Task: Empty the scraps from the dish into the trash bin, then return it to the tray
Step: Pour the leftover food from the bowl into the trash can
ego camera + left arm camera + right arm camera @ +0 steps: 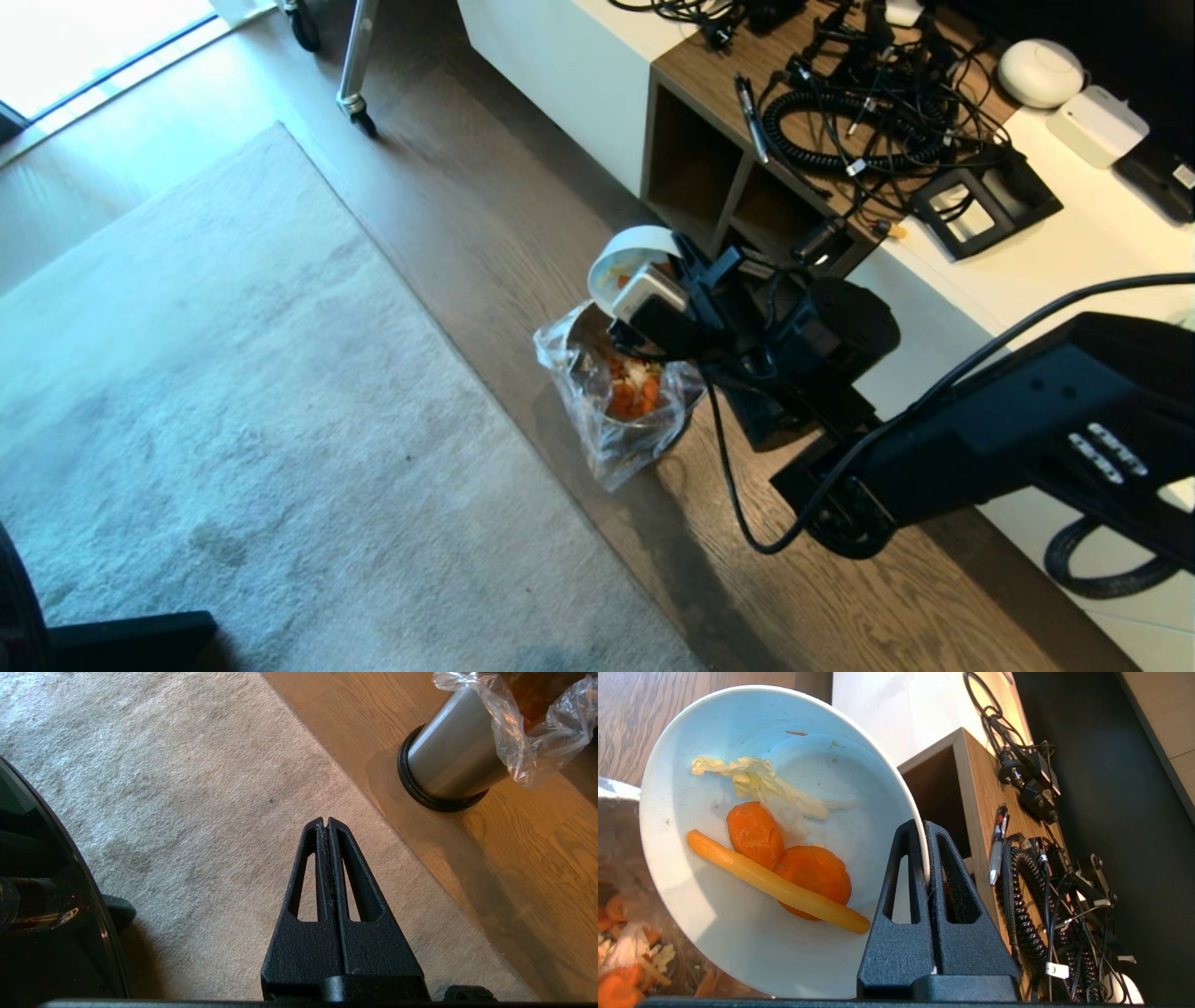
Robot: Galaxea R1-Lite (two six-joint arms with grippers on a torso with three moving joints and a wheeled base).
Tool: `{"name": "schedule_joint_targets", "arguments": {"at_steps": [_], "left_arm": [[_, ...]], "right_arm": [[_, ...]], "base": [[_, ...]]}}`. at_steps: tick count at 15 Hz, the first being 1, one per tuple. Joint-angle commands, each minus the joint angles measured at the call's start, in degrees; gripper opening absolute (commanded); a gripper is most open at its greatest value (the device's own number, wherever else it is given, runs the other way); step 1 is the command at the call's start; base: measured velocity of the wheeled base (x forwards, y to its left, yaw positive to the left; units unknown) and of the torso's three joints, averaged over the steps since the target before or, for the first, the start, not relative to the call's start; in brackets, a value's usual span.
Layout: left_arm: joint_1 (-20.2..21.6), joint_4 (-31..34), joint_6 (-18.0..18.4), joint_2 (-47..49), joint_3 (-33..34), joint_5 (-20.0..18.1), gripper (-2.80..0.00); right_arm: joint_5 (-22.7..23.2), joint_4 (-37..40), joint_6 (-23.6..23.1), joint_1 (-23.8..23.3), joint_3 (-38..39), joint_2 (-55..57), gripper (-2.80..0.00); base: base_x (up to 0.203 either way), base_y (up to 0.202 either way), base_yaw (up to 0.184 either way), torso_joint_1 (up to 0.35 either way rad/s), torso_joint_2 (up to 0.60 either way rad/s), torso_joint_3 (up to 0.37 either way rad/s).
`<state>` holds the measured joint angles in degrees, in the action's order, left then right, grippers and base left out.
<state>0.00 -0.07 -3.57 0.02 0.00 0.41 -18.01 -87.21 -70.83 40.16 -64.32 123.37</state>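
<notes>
Dish [738, 933] is plain glossy white, scraps [784, 872] in it are orange rounds, one yellow-orange stick and pale yellow shreds; same orange and pale mix sits in the trash bin [451, 760], which is brushed steel with a black base ring and a clear bag liner [514, 732]. Both claws, right [924, 858] and left [325, 823], are textured matte black. Rug [233, 373] is light grey with faint darker blotches, floor [523, 215] brown wood grain, cabinet [560, 65] white with a brown wood top, cables [868, 112] black.
</notes>
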Motion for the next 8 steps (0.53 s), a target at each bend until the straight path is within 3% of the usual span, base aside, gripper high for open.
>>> {"name": "schedule_joint_targets", "arguments": {"at_steps": [1,3,5,8], "left_arm": [[0.0,-0.01,-0.03,-0.02,0.0,0.02,-2.8],[0.0,-0.01,-0.03,-0.02,0.0,0.02,-2.8],[0.0,-0.01,-0.03,-0.02,0.0,0.02,-2.8],[0.0,-0.01,-0.03,-0.02,0.0,0.02,-2.8]], "right_arm": [[-0.1,-2.61,-0.45,-0.26,0.66,0.23,-2.8],[0.75,-2.61,-0.37,-1.23,0.46,1.44,-2.8],[6.42,-2.61,-0.52,-2.0,-0.19,1.76,-2.8],[10.81,-2.61,-1.6,-2.47,-0.23,1.47,-2.8]], "base": [[0.0,0.0,0.0,0.0,0.0,0.0],[0.0,0.0,0.0,0.0,0.0,0.0],[0.0,0.0,0.0,0.0,0.0,0.0],[0.0,0.0,0.0,0.0,0.0,0.0]]}}
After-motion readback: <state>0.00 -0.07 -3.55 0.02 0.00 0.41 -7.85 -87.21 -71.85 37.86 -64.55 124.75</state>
